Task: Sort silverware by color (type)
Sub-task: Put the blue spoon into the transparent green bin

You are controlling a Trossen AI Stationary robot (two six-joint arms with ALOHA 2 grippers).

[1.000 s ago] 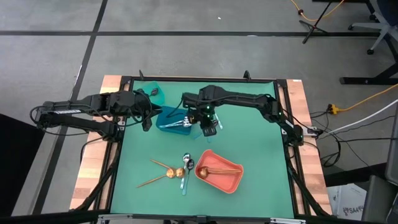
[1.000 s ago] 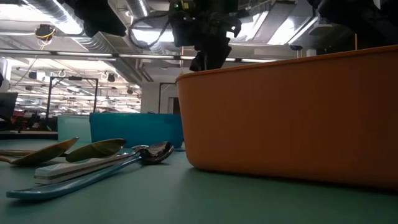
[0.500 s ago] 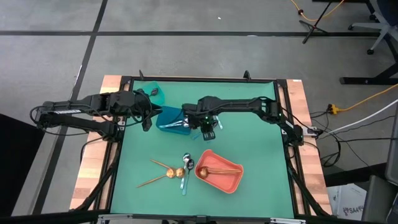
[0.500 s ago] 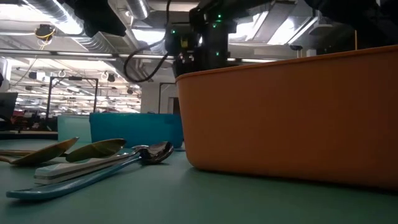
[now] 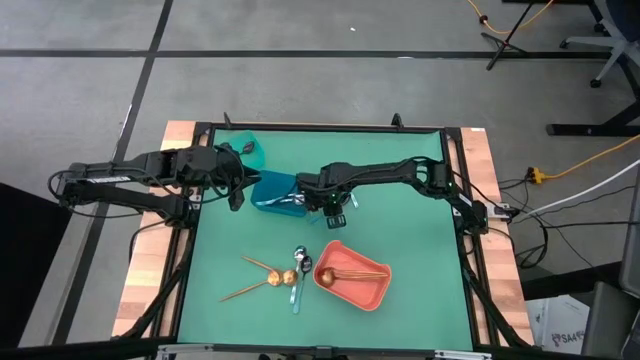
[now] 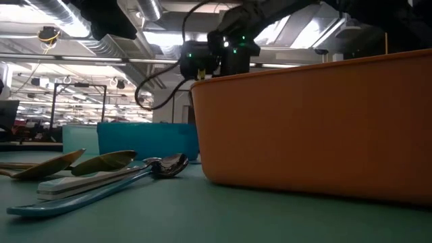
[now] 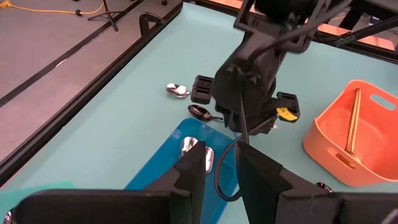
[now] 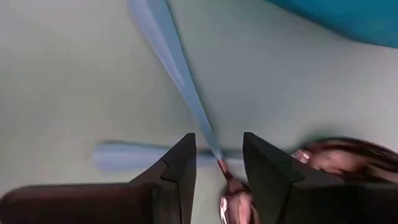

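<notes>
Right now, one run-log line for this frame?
right pincer: open, low beside blue bin, above blue-handled spoon | left pincer: open, waiting over blue bin | gold utensils in coral bin

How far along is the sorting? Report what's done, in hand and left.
Done: silver spoons lie in the blue bin, and copper pieces in the coral bin. In hand: nothing gripped. The right gripper hangs open beside the blue bin; the left gripper waits open opposite. Left: loose copper spoons and blue-handled spoons on the table.
</notes>
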